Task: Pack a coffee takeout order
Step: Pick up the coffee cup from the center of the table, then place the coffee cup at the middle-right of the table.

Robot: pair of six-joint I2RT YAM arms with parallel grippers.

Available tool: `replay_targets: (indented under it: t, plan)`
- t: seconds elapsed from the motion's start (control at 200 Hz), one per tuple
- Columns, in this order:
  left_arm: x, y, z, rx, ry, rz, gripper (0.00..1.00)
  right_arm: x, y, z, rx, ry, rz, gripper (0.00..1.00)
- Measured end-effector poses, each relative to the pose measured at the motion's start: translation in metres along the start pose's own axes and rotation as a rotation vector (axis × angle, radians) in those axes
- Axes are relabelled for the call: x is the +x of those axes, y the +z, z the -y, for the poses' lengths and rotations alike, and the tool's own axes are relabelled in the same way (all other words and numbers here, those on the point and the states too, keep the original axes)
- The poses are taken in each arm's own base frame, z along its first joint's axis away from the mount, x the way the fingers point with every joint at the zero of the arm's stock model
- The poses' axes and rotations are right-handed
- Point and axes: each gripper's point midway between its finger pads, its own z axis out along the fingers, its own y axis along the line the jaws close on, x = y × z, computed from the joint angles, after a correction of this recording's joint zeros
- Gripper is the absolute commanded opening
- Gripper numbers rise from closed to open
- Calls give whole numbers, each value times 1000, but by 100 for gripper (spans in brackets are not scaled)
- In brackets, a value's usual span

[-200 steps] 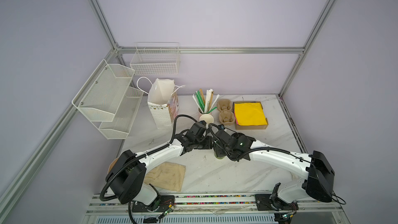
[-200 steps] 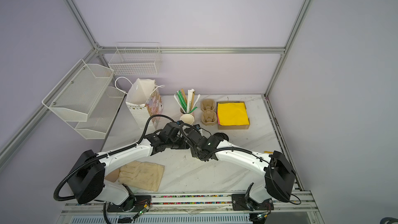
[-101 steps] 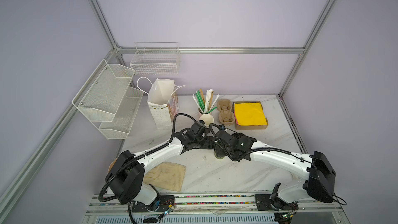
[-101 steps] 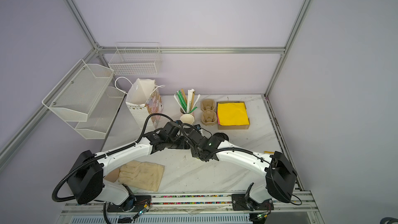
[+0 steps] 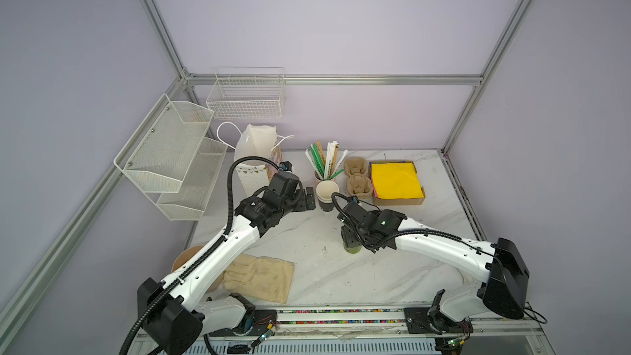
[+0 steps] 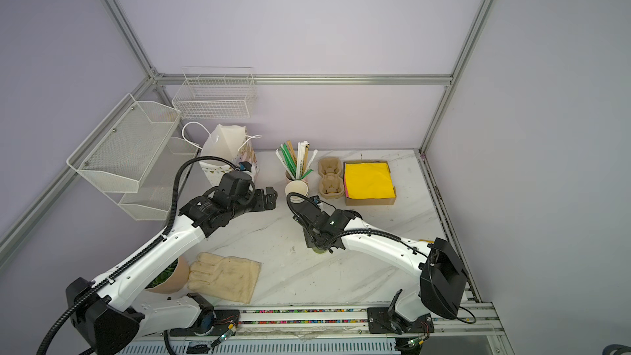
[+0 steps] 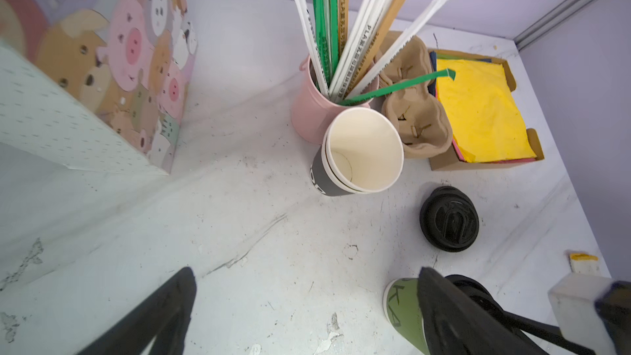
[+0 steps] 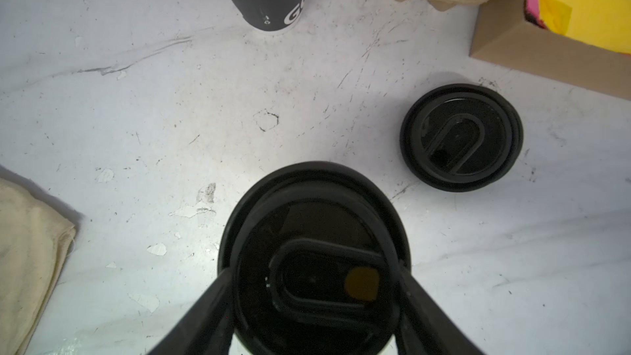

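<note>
The right pincer [image 8: 314, 273] grips the lidded paper cup [image 8: 312, 220] at its black lid, mid-worktop [image 5: 314, 233]. The left pincer [image 7: 305, 276] is wide open and empty, to the cup's left. Lift the cup straight up and keep it upright as you clear the nested cups [image 5: 327, 192]. Then seat it squarely in a well of the moulded-pulp cup carrier [image 5: 356, 179] at the far side.

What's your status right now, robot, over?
Left gripper open, empty, near stacked cups. Right gripper shut on lidded cup, upright. Carrier not yet loaded. Spare lid lies loose nearby, not touching.
</note>
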Motion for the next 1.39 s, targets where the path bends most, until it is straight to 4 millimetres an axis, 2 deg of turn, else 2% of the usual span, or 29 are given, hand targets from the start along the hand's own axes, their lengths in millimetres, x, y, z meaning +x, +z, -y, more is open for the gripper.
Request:
replay_targets:
  t: [0.19, 0.295, 0.45, 0.555, 0.74, 0.83, 1.015, 1.29, 1.395]
  plan:
    - [-6, -1, -16, -52, 23, 16, 100, -26, -19, 17, 25, 62, 54, 68]
    - [-7, 0, -18, -55, 30, 18, 100, -44, -33, 37, 41, 124, 106, 68]
    - [-9, 1, -17, -41, 30, 23, 100, -68, -56, 101, 116, 266, 189, 68]
    - [-6, 6, -17, -23, 23, 14, 100, -74, -63, 140, 188, 334, 217, 68]
    - [-6, 9, -15, 16, 5, -2, 100, -59, -50, 198, 321, 406, 173, 68]
    - [-6, 10, -12, 41, -1, -8, 100, -55, -47, 217, 358, 433, 157, 68]
    - [0, 14, -9, 70, -3, -34, 100, -61, -39, 236, 380, 470, 161, 68]
    - [0, 14, -4, 95, -4, -41, 100, -56, 4, 252, 357, 535, 62, 68]
    - [1, 14, -3, 101, -4, -43, 100, -57, 9, 252, 342, 557, 60, 68]
